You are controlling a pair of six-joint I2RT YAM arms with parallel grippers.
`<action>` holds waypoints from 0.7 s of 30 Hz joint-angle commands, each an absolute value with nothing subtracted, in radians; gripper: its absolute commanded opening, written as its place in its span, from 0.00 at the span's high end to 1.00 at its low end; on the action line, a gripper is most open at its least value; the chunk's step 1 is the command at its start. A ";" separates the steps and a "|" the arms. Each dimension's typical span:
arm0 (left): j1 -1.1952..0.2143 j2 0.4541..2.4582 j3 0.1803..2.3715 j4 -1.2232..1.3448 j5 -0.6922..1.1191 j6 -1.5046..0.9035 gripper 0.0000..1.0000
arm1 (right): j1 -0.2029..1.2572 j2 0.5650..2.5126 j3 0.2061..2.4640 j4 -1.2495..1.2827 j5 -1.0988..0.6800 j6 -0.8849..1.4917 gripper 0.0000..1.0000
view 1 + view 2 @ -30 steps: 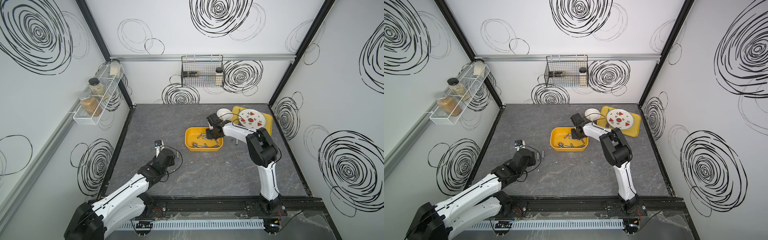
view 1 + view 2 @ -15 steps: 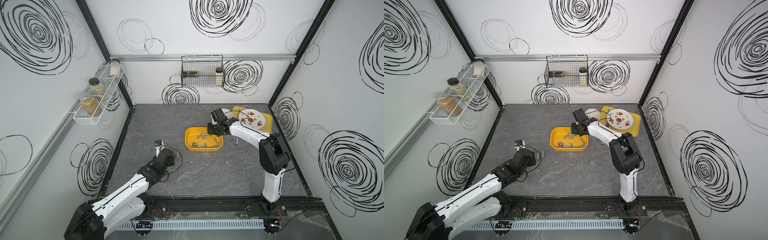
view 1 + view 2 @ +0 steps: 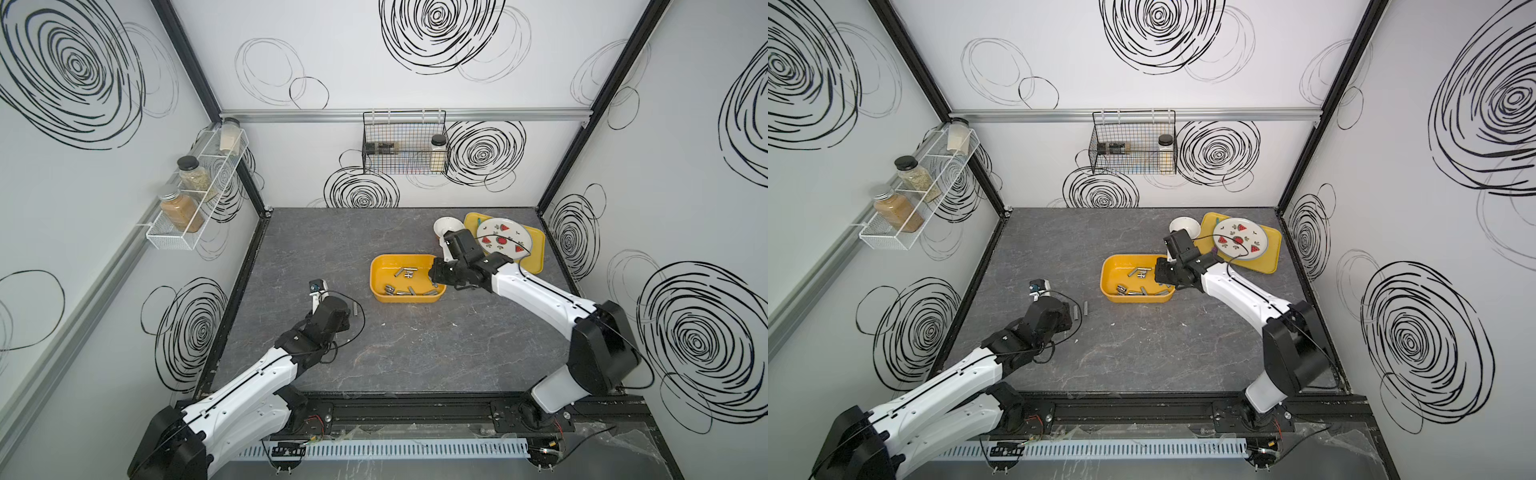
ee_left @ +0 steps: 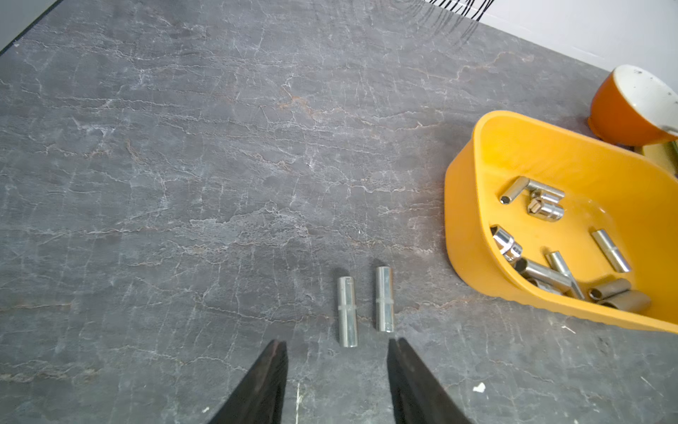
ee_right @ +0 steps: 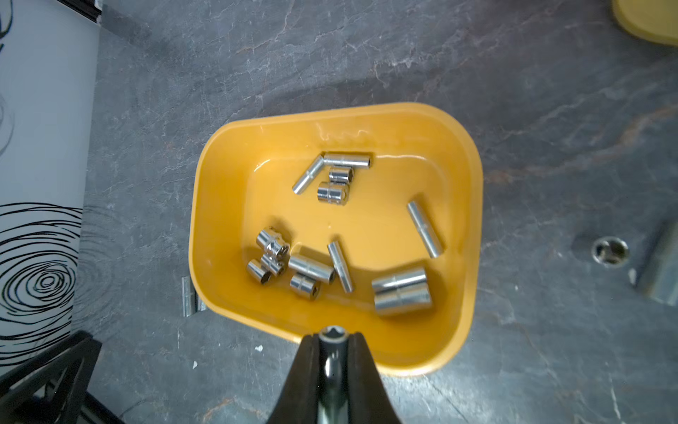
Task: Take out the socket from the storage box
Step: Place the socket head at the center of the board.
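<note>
The right gripper is pinched on a chrome socket, whose hexagonal mouth shows between the black fingertips. In both top views this gripper hangs over the right end of the storage box, so the held socket sits above the box's rim rather than clear of it. The storage box stands near the middle of the grey counter, with about a dozen loose sockets lying in two clusters on its floor. The left gripper is spread and holds nothing, low over the counter just short of two slim sockets lying side by side, close beside the box. On the box's other side, an upright socket stands on the counter beside a blurred metal piece. Behind the box sit an orange bowl and a flat yellow tray carrying a watermelon-patterned plate.
</note>
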State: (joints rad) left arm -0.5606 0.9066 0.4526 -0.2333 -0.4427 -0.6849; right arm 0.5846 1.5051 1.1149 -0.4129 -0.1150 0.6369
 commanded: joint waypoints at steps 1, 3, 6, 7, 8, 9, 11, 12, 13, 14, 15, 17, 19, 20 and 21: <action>-0.569 0.888 0.481 -0.226 -0.449 -0.687 0.48 | 0.616 1.409 1.011 -0.394 -0.138 0.676 0.94; -0.571 0.878 0.476 -0.224 -0.452 -0.683 0.48 | 0.660 1.375 0.949 -0.368 -0.134 0.696 0.94; -0.571 0.877 0.478 -0.217 -0.447 -0.684 0.48 | 0.752 1.372 0.882 -0.330 -0.095 0.746 0.94; -0.571 0.878 0.479 -0.215 -0.441 -0.681 0.48 | 0.774 1.376 0.865 -0.314 -0.081 0.765 0.94; -0.571 0.880 0.480 -0.219 -0.443 -0.681 0.48 | 0.808 1.378 0.845 -0.293 -0.064 0.788 0.94; -0.570 0.881 0.482 -0.227 -0.450 -0.686 0.48 | 0.837 1.380 0.828 -0.273 -0.041 0.808 0.94; -0.572 0.873 0.481 -0.233 -0.459 -0.690 0.48 | 0.879 1.391 0.808 -0.244 0.004 0.845 0.94; -0.574 0.866 0.477 -0.232 -0.460 -0.690 0.48 | 0.894 1.407 0.804 -0.230 0.015 0.855 0.94; -0.573 0.859 0.474 -0.233 -0.466 -0.690 0.48 | 0.902 1.427 0.805 -0.221 0.020 0.859 0.93; -0.573 0.852 0.474 -0.235 -0.470 -0.690 0.48 | 0.906 1.453 0.813 -0.221 0.020 0.860 0.93; -0.573 0.846 0.473 -0.235 -0.471 -0.692 0.48 | 0.910 1.479 0.823 -0.225 0.017 0.860 0.92; -0.573 0.837 0.469 -0.234 -0.469 -0.690 0.48 | 0.920 1.503 0.824 -0.211 0.035 0.870 0.92; -0.572 0.833 0.465 -0.235 -0.471 -0.692 0.48 | 0.923 1.511 0.818 -0.202 0.073 0.893 0.92; -0.573 0.833 0.466 -0.235 -0.470 -0.692 0.48 | 0.923 1.514 0.816 -0.200 0.089 0.903 0.92; -0.574 0.834 0.465 -0.234 -0.470 -0.692 0.48 | 0.923 1.515 0.814 -0.197 0.112 0.914 0.92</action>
State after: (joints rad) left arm -0.5690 0.8417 0.4538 -0.2375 -0.4515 -0.6853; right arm 0.9154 1.5200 0.8097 -0.2348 0.0307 0.8680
